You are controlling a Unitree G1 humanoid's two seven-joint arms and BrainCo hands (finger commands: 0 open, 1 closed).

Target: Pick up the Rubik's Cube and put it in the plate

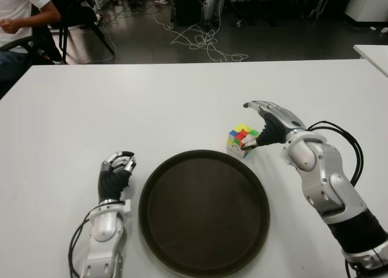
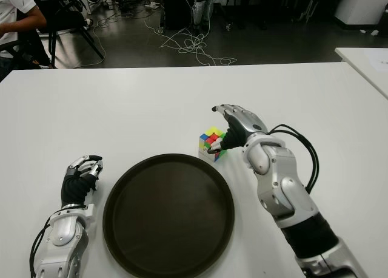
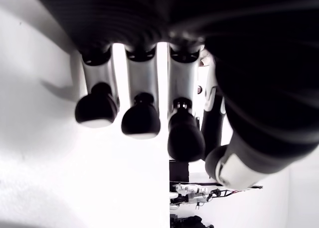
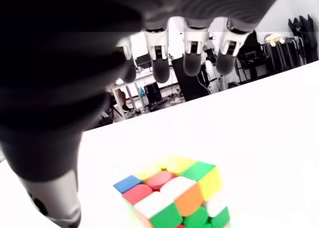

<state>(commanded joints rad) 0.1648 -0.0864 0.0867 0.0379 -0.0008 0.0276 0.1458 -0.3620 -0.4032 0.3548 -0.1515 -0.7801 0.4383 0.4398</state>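
Smooth white table (image 1: pixel 182 102) — right hand (image 1: pixel 267 123) spread over blocky Rubik's Cube (image 1: pixel 241 138); round dark plate (image 1: pixel 203 212) beside.

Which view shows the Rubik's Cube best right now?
The right wrist view: the Rubik's Cube fills the foreground under the open right hand, its coloured top and near sides clear. Both eye views show it small on the table behind the plate, partly covered by that hand. The left wrist view misses it.

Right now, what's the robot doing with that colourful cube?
Right hand open over Rubik's Cube, thumb at its side, no grasp. Cube on table beside plate. Left hand idle left of plate.
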